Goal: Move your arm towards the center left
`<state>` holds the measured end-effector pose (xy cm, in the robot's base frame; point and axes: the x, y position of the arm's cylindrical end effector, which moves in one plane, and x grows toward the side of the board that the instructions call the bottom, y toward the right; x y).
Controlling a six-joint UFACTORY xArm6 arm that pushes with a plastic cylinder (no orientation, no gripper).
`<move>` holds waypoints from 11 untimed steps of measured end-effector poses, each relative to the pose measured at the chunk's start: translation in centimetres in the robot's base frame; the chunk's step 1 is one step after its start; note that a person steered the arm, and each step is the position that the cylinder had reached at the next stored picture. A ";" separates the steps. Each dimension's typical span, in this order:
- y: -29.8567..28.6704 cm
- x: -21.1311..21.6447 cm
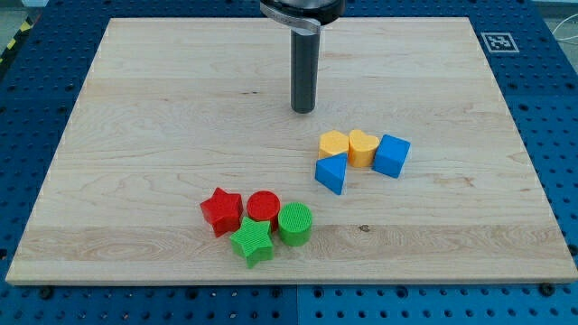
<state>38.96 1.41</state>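
Well, my tip rests on the desk near its middle, a bit toward the right of centre; it touches no block. No hand shows on this arm, only the bare rod, so nothing is held; the rod stands upright, its long axis straight up from the wood. Nearest it, toward the right edge, sit a yellow hexagon block, a yellow heart block, a blue cube and a blue triangle block; by the near edge cluster a red star, a red cylinder, a green star and a green cylinder. The move looks barely begun; next I would expect a slide toward the middle of the left edge, passing far-side of the red and green group, across bare wood.
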 end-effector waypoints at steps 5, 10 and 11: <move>-1.6 2.3; -14.1 2.9; -16.1 4.2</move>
